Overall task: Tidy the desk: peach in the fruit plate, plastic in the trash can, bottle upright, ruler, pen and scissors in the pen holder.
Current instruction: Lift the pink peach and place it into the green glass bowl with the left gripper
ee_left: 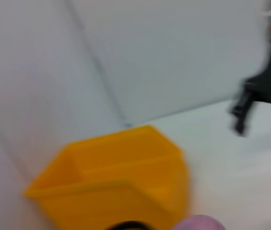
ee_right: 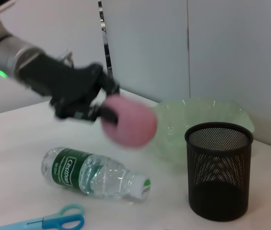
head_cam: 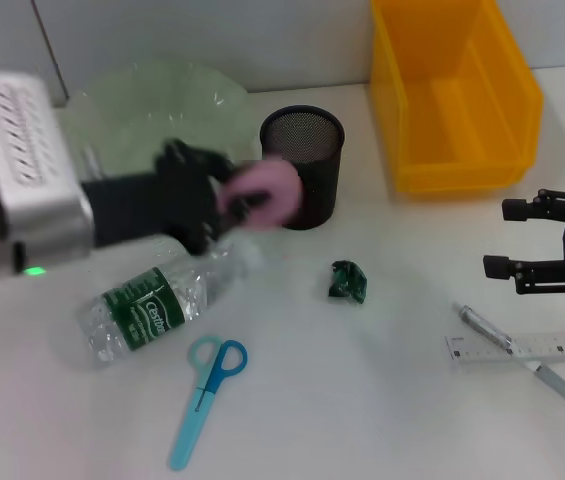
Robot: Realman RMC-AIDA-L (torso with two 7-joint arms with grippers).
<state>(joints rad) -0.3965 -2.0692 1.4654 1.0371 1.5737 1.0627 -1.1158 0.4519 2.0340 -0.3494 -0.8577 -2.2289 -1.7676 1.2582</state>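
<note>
My left gripper is shut on the pink peach, held in the air just left of the black mesh pen holder and in front of the pale green fruit plate. The peach also shows in the right wrist view, above the plastic bottle. That bottle lies on its side. Blue scissors lie in front of it. A crumpled green plastic scrap sits mid-table. The pen and ruler cross at the right. My right gripper hovers open above them.
A yellow bin stands at the back right, also seen in the left wrist view as the yellow bin. White table surface lies between the scissors and the ruler.
</note>
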